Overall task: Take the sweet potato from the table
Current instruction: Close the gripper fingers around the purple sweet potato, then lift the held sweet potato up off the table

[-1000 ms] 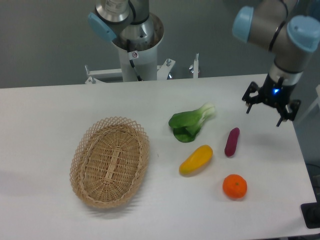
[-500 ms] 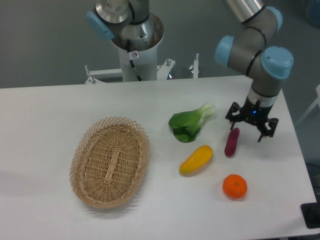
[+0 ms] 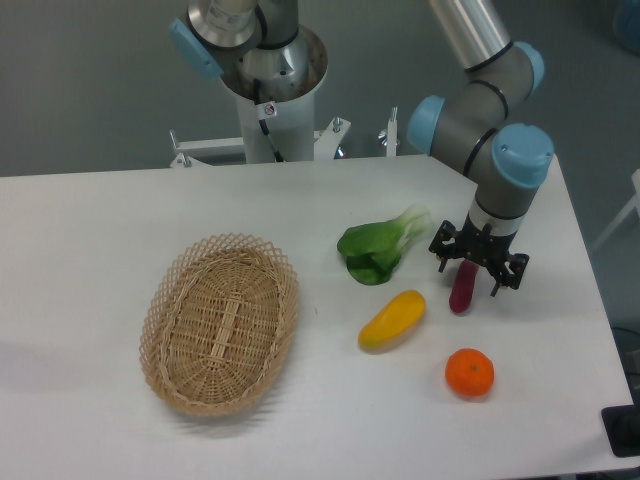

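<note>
The sweet potato (image 3: 462, 291) is a slim dark purple-magenta oblong lying on the white table (image 3: 90, 230) right of centre. Its upper end is hidden behind the gripper. My gripper (image 3: 468, 280) hangs directly above it, open, with one dark finger on each side of the sweet potato's upper part. The fingers (image 3: 441, 262) are not closed on it. I cannot tell whether the fingertips touch the table.
A yellow oblong vegetable (image 3: 392, 319) lies just left of the sweet potato. A green bok choy (image 3: 380, 246) sits up and left of it. A round orange fruit (image 3: 469, 373) lies below. A wicker basket (image 3: 221, 322) stands at the left. The table's right edge is near.
The arm has swung left and down from the table's right side. The open gripper now straddles the sweet potato. The objects have not moved.
</note>
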Controlling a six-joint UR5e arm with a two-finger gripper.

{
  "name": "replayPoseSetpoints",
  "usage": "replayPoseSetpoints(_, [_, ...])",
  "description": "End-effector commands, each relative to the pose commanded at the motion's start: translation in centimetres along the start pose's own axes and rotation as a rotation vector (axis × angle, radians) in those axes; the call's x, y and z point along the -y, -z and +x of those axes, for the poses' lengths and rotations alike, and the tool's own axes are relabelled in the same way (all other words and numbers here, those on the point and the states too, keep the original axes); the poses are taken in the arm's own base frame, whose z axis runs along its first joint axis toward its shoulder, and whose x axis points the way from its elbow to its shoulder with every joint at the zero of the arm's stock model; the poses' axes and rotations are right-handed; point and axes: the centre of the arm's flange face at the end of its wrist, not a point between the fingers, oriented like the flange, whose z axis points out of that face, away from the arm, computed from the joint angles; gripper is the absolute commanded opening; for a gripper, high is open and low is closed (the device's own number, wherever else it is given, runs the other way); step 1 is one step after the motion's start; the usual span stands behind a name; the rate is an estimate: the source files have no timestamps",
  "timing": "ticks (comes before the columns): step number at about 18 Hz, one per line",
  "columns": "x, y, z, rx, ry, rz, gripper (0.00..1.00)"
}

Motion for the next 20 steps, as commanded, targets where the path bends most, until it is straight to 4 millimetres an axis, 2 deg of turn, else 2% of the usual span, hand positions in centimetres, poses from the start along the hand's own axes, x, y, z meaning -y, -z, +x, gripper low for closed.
replayPoseSetpoints(3, [0.0, 0.0, -0.1, 0.008, -0.002, -0.001, 0.97])
replayPoseSetpoints(4, [0.0, 0.0, -0.1, 0.008, -0.001, -0.001, 0.84])
replayPoseSetpoints(5, [0.0, 0.0, -0.1, 0.008, -0.001, -0.001, 0.78])
replayPoseSetpoints(9, [0.0, -0.1, -0.1, 0.007, -0.004, -0.002, 0.72])
replayPoseSetpoints(10, [0.0, 0.1, -0.1, 0.010, -0.010, -0.001, 0.68])
replayPoseSetpoints(12, [0.0, 0.6, -0.4, 0.018, -0.012, 0.002, 0.54])
replayPoseSetpoints(14, [0.0, 0.4, -0.4, 0.014, -0.012, 0.000, 0.44])
replayPoseSetpoints(20, [0.2, 1.0, -0.9, 0.031, -0.029, 0.003, 0.43])
